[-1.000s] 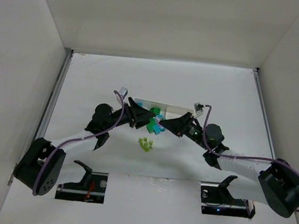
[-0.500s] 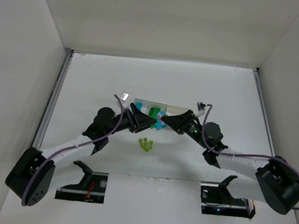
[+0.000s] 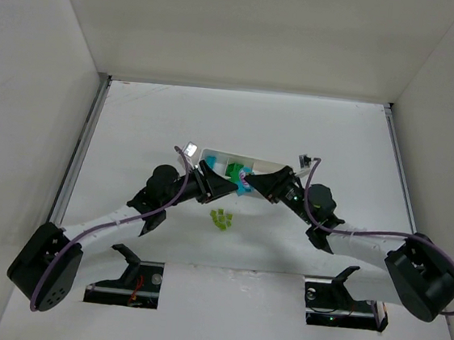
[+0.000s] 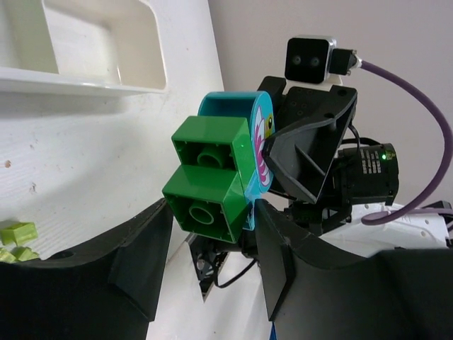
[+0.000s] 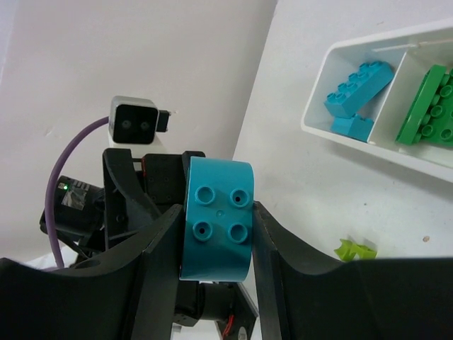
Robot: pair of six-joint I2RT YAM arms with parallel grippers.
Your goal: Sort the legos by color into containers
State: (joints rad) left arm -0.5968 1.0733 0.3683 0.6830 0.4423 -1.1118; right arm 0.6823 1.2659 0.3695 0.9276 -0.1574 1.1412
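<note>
A green lego is stuck to a rounded cyan lego, and both hang in the air just in front of the white tray. My right gripper is shut on the cyan lego's sides. From the opposite side, my left gripper has its fingertips against the green lego. In the top view the two grippers, left and right, meet nose to nose. One compartment holds cyan legos; the one beside it holds a green lego.
A small heap of pale yellow-green legos lies on the table just in front of the grippers, and shows too at the edge of each wrist view. An empty tray compartment is visible in the left wrist view. White walls enclose the table.
Both grippers have sunk slightly with the joined legos. The left gripper's jaws have narrowed onto the green lego.
</note>
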